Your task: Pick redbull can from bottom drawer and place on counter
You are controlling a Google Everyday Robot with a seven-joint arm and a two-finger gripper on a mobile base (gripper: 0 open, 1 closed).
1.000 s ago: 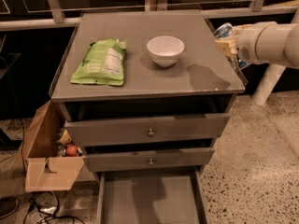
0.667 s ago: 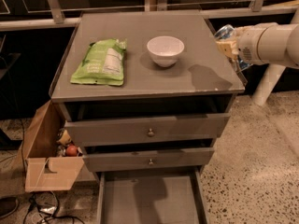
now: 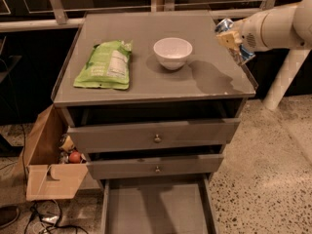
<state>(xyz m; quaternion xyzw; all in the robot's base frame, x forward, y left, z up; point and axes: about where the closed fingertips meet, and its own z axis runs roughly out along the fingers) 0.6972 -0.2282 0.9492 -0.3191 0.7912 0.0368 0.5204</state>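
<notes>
Between the fingers of the gripper (image 3: pixel 230 39) sits the can (image 3: pixel 245 56). It is clamped across its middle and tilted, with one shiny end up toward the cabinet and the blue end down and outward. Just below and inboard lies the right edge of the counter (image 3: pixel 209 82). The can seems to hang about over that edge, above the surface and not on it, so I judge the step in hand to be the placing.

To do it well, carry the can further inboard, off the rim. Bring it upright, then lower it until its base meets the grey top. Only then should the fingers part. A slim can let go while tilted or too high would likely topple and roll.

A bare patch of counter lies just inboard of the gripper and suits the job. Beyond it stands the bowl (image 3: pixel 172 52), so stop short of that. Further off lies the bag (image 3: pixel 104 65), which is no obstacle. Well below, the bottom drawer (image 3: pixel 156 211) stands pulled out, and the can is not in it.
</notes>
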